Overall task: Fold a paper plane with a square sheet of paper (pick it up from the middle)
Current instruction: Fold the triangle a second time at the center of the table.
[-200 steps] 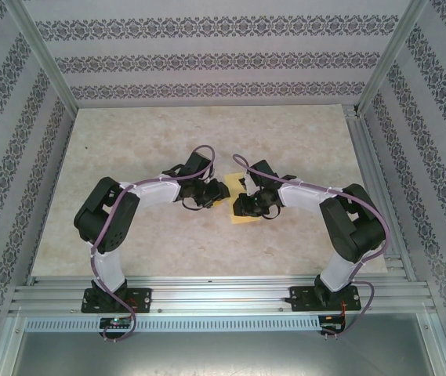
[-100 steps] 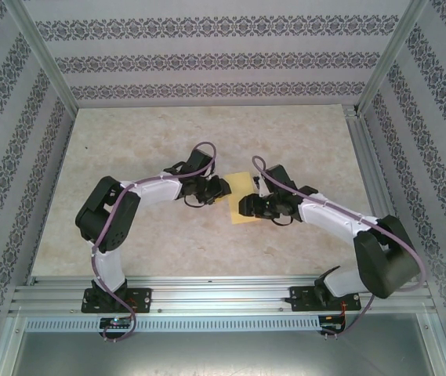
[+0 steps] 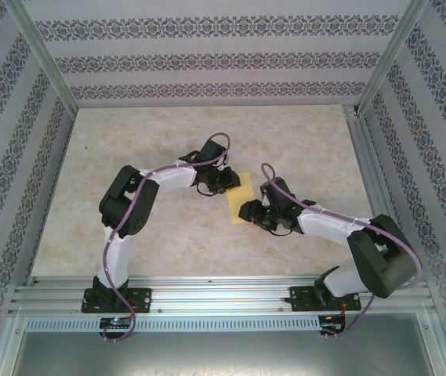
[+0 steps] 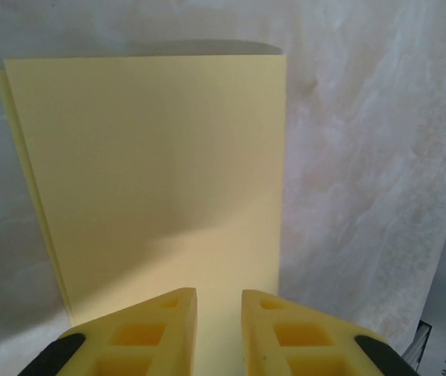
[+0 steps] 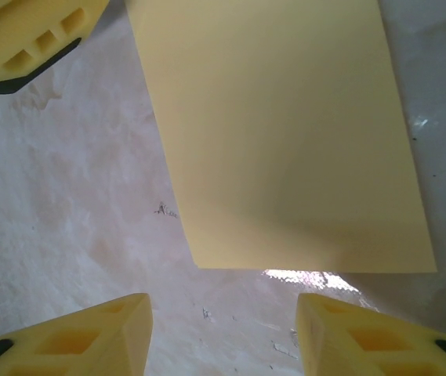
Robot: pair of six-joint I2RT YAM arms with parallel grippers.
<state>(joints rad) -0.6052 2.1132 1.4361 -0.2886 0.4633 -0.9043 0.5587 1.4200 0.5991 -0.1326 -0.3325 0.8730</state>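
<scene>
Left wrist: left gripper [image 4: 219, 304], jaws a slit apart, probably pins the folded square sheet of paper [image 4: 152, 172]; right gripper [image 5: 223, 309] gapes wide, just short of it.

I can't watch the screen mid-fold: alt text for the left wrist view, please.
A folded yellow paper lies flat on the pale marbled table, layered edges slightly offset at left. The left fingers stand narrowly apart over its near edge.

Soft, even light fills the sharp overhead view, leaving faint shadows on the pale tabletop [image 3: 128, 141]. In the left wrist view a grey shadow crosses the near part of the yellow sheet of paper [image 4: 152, 157], and the left claw [image 4: 219, 309] is slightly blurred. A small white glare marks the tabletop in the right wrist view
</scene>
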